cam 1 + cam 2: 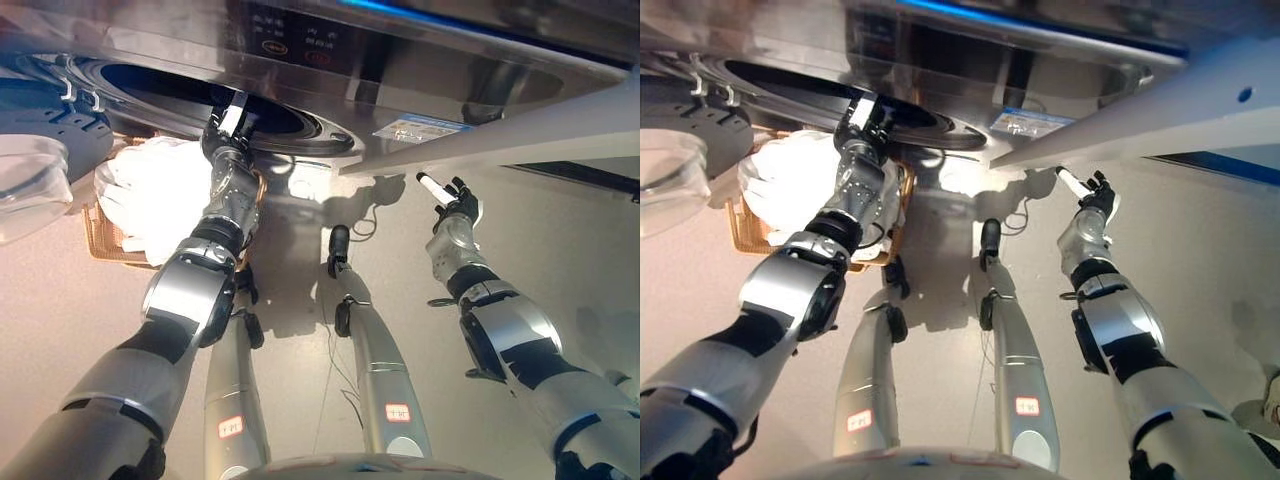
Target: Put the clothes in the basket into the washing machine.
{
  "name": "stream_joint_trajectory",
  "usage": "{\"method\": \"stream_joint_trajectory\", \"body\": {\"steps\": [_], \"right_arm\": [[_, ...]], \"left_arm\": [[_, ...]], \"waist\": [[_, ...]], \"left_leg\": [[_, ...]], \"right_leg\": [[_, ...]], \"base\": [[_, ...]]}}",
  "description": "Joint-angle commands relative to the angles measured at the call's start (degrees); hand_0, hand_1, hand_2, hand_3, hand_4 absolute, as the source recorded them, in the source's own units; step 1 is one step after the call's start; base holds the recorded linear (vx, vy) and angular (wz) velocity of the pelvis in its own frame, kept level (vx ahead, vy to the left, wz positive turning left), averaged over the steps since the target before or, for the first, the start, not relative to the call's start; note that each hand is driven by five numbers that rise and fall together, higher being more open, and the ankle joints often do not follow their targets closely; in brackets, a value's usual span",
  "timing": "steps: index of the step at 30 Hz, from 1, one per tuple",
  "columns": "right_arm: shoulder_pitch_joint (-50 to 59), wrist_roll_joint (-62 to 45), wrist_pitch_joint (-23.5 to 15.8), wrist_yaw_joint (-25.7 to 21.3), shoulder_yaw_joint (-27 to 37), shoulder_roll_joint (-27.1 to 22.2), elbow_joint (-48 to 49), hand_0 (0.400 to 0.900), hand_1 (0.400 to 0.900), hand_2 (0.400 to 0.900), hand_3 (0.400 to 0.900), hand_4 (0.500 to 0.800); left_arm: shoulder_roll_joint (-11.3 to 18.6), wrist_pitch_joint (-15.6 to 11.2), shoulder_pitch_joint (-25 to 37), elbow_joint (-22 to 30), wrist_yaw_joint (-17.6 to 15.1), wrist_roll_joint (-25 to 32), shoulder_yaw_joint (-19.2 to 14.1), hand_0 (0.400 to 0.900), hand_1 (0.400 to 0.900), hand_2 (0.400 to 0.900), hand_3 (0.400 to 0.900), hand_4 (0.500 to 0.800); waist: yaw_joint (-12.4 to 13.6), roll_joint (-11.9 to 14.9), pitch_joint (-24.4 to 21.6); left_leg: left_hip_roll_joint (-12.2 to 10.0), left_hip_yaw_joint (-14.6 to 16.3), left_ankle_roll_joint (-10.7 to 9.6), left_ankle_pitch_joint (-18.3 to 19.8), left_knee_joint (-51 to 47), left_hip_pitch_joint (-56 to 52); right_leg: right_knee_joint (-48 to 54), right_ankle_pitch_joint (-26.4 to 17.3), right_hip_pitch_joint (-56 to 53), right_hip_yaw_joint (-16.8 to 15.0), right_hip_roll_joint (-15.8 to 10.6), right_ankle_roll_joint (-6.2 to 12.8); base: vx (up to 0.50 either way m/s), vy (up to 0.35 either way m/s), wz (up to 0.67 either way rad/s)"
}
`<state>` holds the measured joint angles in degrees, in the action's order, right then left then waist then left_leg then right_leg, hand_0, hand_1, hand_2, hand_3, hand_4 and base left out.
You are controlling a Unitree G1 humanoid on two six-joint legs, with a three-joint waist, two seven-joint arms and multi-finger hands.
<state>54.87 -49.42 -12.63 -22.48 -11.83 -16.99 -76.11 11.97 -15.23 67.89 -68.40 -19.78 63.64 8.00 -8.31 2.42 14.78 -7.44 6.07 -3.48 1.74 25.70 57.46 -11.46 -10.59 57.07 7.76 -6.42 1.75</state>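
The robot's left hand (228, 128) is reaching to the stainless-steel washing machine's dark round opening (210, 95), its fingers' hold unclear, while white clothes (150, 190) are still heaping the brown woven basket (105, 245) and the right hand (452, 205) is hovering empty, fingers loose.

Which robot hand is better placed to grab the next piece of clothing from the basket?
The left robot hand, probably. It is up at the washing machine's round opening, right above the basket of white clothes. The right robot hand hangs over bare floor, well off to the other side.
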Motion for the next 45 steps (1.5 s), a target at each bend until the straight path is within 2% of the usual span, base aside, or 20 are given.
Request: {"method": "stream_joint_trajectory", "body": {"steps": [1,2,4,5,6,7,8,9,10,11,12,14,17,19,24,29,33,39,42,45], "right_arm": [[-2.4,0.1,-3.4,-0.1,-0.5,-1.7,-2.3,0.900,0.900,0.900,0.900,0.800],[-3.4,0.3,-3.4,0.3,-0.4,-2.0,-2.1,0.900,0.900,0.900,0.900,0.800],[-6.4,1.0,-3.7,0.7,-0.6,-1.8,-1.1,0.900,0.900,0.900,0.900,0.800],[-8.7,1.7,-4.7,0.7,-1.4,-1.4,-0.2,0.900,0.900,0.900,0.900,0.800],[-8.9,1.8,-4.7,0.6,-1.2,-1.3,-0.1,0.900,0.900,0.900,0.900,0.800],[-10.9,2.4,-5.6,0.4,-1.6,-0.7,0.8,0.900,0.900,0.900,0.900,0.800],[-13.5,2.2,-6.5,0.7,-1.1,-0.1,1.7,0.900,0.900,0.900,0.900,0.800],[-13.6,2.2,-6.5,0.7,-1.1,-0.1,1.7,0.900,0.900,0.900,0.900,0.800],[-14.3,2.4,-6.9,0.6,-1.4,0.4,1.9,0.900,0.900,0.900,0.900,0.800],[-15.1,2.6,-6.6,0.4,-1.0,0.1,1.9,0.900,0.900,0.900,0.900,0.800],[-16.0,2.9,-6.5,0.5,-0.8,0.2,1.8,0.900,0.900,0.900,0.900,0.800],[-16.7,2.8,-5.5,1.4,0.0,-0.4,1.1,0.900,0.900,0.900,0.900,0.800],[-18.5,4.0,-3.8,3.4,0.7,-1.4,0.7,0.900,0.900,0.900,0.900,0.800],[-20.5,4.6,-2.7,4.9,1.4,-1.8,0.8,0.900,0.900,0.900,0.900,0.800],[-30.7,7.5,-1.4,7.5,3.9,-1.2,2.9,0.900,0.900,0.900,0.900,0.800],[-40.0,11.2,-0.3,10.2,5.5,-0.8,4.3,0.900,0.900,0.900,0.900,0.800],[-46.3,17.5,1.5,13.5,4.3,-0.3,4.6,0.900,0.900,0.900,0.900,0.800],[-51.7,28.5,3.5,16.3,0.6,0.7,4.3,0.900,0.900,0.900,0.900,0.800],[-53.8,32.3,4.4,17.3,-0.6,1.4,3.2,0.900,0.900,0.900,0.900,0.800],[-54.7,33.6,5.1,18.0,-1.4,2.5,2.4,0.900,0.900,0.900,0.900,0.800]], "left_arm": [[0.8,-4.0,0.5,0.6,2.3,-1.0,-0.5,0.900,0.900,0.900,0.900,0.800],[1.0,-4.0,-0.2,1.0,2.4,-1.5,-0.4,0.900,0.900,0.900,0.900,0.800],[3.0,-3.7,-1.2,1.2,0.5,-9.9,2.4,0.900,0.900,0.900,0.900,0.800],[5.6,-1.8,-0.5,-0.8,-4.2,-24.5,8.2,0.900,0.900,0.900,0.900,0.800],[5.5,-1.7,-0.6,-0.7,-4.5,-24.8,8.2,0.900,0.900,0.900,0.900,0.800],[6.8,-1.1,-1.3,-0.1,-6.3,-30.7,10.6,0.900,0.900,0.900,0.900,0.800],[8.1,1.4,-3.3,-1.3,-10.2,-38.4,12.5,0.900,0.900,0.900,0.900,0.800],[8.1,1.5,-3.4,-1.2,-10.3,-38.6,12.5,0.900,0.900,0.900,0.900,0.800],[8.8,3.2,-4.1,-3.2,-10.8,-42.2,13.8,0.900,0.900,0.900,0.900,0.800],[9.8,6.0,-5.8,-4.3,-12.1,-49.1,16.5,0.900,0.900,0.900,0.900,0.800],[9.9,7.1,-7.4,-5.6,-12.3,-52.9,17.7,0.900,0.900,0.900,0.900,0.800],[10.4,9.9,-10.3,-7.4,-11.8,-57.4,19.1,0.900,0.900,0.900,0.900,0.800],[10.7,13.1,-15.8,-9.0,-10.1,-68.1,22.5,0.900,0.900,0.900,0.900,0.800],[10.6,13.4,-20.1,-9.0,-8.6,-70.1,21.7,0.900,0.900,0.900,0.900,0.800],[8.9,10.7,-34.7,-6.6,-5.3,-70.9,17.5,0.900,0.900,0.900,0.900,0.800],[6.2,7.9,-46.7,-4.1,-1.0,-67.6,12.6,0.900,0.900,0.900,0.900,0.800],[4.0,6.7,-55.1,-4.1,4.5,-65.7,10.3,0.900,0.900,0.900,0.900,0.800],[1.0,6.9,-63.4,-6.6,11.6,-63.5,7.8,0.900,0.900,0.900,0.900,0.800],[-0.1,7.5,-65.6,-8.9,13.6,-64.4,7.1,0.900,0.900,0.900,0.900,0.800],[-0.4,7.9,-66.0,-9.2,13.9,-65.6,7.4,0.900,0.900,0.900,0.900,0.800]], "waist": [[0.5,-0.3,-5.2],[0.5,-0.4,-5.3],[0.7,-0.4,-5.2],[0.5,-0.1,-4.6],[0.5,0.1,-4.3],[0.6,0.1,-4.1],[1.0,0.1,-3.9],[1.0,0.2,-3.7],[1.2,0.3,-3.5],[1.5,0.3,-3.5],[1.8,0.3,-3.4],[2.4,0.2,-3.4],[3.5,0.0,-4.0],[4.1,-0.2,-4.3],[5.4,-0.5,-6.1],[6.5,-0.8,-8.4],[7.4,-1.5,-10.0],[9.1,-2.2,-12.5],[9.5,-2.4,-13.3],[9.7,-2.4,-14.0]], "left_leg": [[1.9,-2.3,-1.3,2.7,-3.8,-5.1],[2.2,-2.3,-1.4,2.0,-4.9,-6.1],[2.4,-2.0,-1.5,1.3,-6.8,-8.6],[3.0,-1.4,-1.3,-1.3,-7.9,-9.7],[3.1,-1.3,-1.3,-1.4,-8.2,-10.2],[3.2,-1.3,-1.4,-1.9,-9.0,-11.4],[3.4,-1.5,-1.5,-2.7,-10.8,-13.8],[3.4,-1.5,-1.5,-2.9,-11.1,-14.3],[3.4,-1.4,-1.7,-3.4,-12.2,-15.9],[3.4,-1.4,-1.8,-4.1,-13.5,-18.2],[3.4,-1.6,-1.9,-4.6,-14.5,-20.1],[3.4,-1.7,-2.1,-5.2,-16.5,-24.2],[3.2,-1.7,-2.4,-5.9,-19.2,-29.9],[3.1,-1.8,-2.4,-6.2,-20.7,-33.3],[3.1,-2.1,-2.6,-7.2,-24.5,-40.6],[2.5,-2.0,-2.9,-7.9,-27.8,-47.5],[2.6,-1.9,-2.9,-8.1,-29.5,-51.8],[3.3,-3.5,-2.7,-7.7,-30.7,-55.5],[3.6,-4.3,-2.3,-6.9,-30.7,-57.0],[4.0,-4.7,-1.9,-6.2,-30.7,-58.0]], "right_leg": [[-0.5,4.5,-6.9,0.5,0.7,5.73],[0.2,4.1,-7.7,0.6,0.6,5.76],[1.6,3.8,-10.3,1.0,0.7,5.87],[2.7,2.1,-11.8,1.7,0.3,5.50],[2.9,2.0,-12.2,1.7,0.3,5.51],[3.4,1.9,-13.3,1.8,0.4,5.64],[4.4,1.7,-15.4,2.3,0.4,5.80],[4.5,1.6,-15.8,2.3,0.4,5.80],[5.1,1.4,-17.2,2.4,0.5,5.90],[5.8,1.3,-19.5,2.6,0.5,6.02],[6.2,1.4,-21.2,2.8,0.4,6.06],[6.7,1.6,-24.7,3.3,0.6,6.13],[7.5,2.3,-29.9,3.9,0.8,6.10],[7.9,2.9,-33.0,4.2,0.8,6.06],[9.0,4.4,-39.9,5.3,1.3,6.04],[11.1,5.0,-46.4,6.0,1.1,6.62],[12.0,5.5,-51.0,6.8,1.0,6.80],[12.6,6.5,-56.1,8.9,0.1,7.05],[12.1,7.2,-58.1,9.9,-0.4,7.06],[11.9,7.6,-59.3,10.4,-0.8,7.15]], "base": [[-0.01,-0.010,0.07],[-0.02,-0.015,0.07],[-0.08,-0.029,0.09],[-0.13,-0.040,0.14],[-0.14,-0.037,0.14],[-0.01,-0.022,0.06],[-0.01,-0.022,0.06],[-0.01,-0.027,0.04],[0.01,-0.035,0.10],[0.03,-0.046,0.15],[0.06,-0.049,0.22],[0.07,-0.020,0.15],[0.09,-0.009,0.13],[0.09,-0.007,0.17],[0.08,0.005,0.15],[0.05,0.005,0.07],[0.05,0.019,0.16],[0.06,0.027,0.30],[0.06,0.036,0.22],[0.04,0.039,0.15]]}}
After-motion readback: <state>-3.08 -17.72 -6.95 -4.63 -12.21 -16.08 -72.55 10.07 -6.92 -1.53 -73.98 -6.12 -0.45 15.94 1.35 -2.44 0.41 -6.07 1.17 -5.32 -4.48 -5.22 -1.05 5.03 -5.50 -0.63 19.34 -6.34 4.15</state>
